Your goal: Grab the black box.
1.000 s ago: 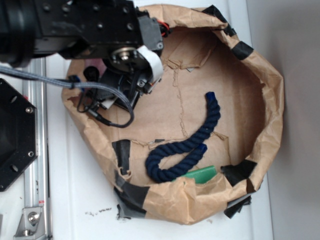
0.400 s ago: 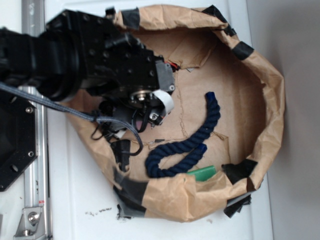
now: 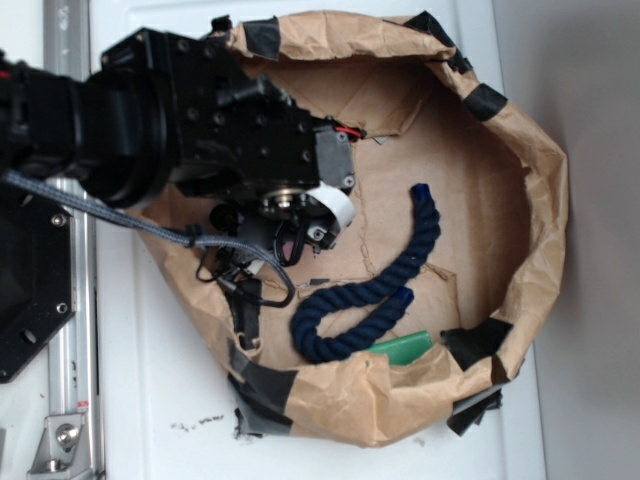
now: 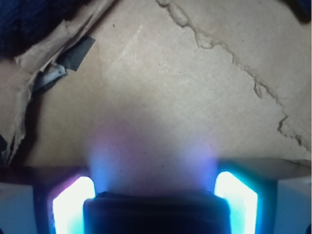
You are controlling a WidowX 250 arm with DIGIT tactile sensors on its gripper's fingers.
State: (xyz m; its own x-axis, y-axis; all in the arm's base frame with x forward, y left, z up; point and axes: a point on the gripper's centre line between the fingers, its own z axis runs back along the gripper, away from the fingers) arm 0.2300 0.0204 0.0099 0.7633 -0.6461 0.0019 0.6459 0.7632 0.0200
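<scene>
In the wrist view a black part of my gripper fills the whole gap between my two glowing fingers (image 4: 73, 207) at the bottom edge, its dark rounded top edge showing. My gripper (image 4: 155, 195) is open and empty, with bare brown paper beyond it. In the exterior view my gripper (image 3: 268, 255) hangs under the black wrist over the left part of the paper bin, left of the blue rope (image 3: 375, 285). There no box shows under the arm.
The brown paper bin (image 3: 540, 200) has raised, crumpled walls patched with black tape (image 3: 485, 98). A green object (image 3: 405, 348) lies by the rope's lower loop. A black hexagonal plate (image 3: 30, 270) and a metal rail (image 3: 70, 330) stand to the left.
The arm has swung from the bin's upper left corner down toward its left middle, closer to the rope. Over the last 0.4 s it shifted only slightly.
</scene>
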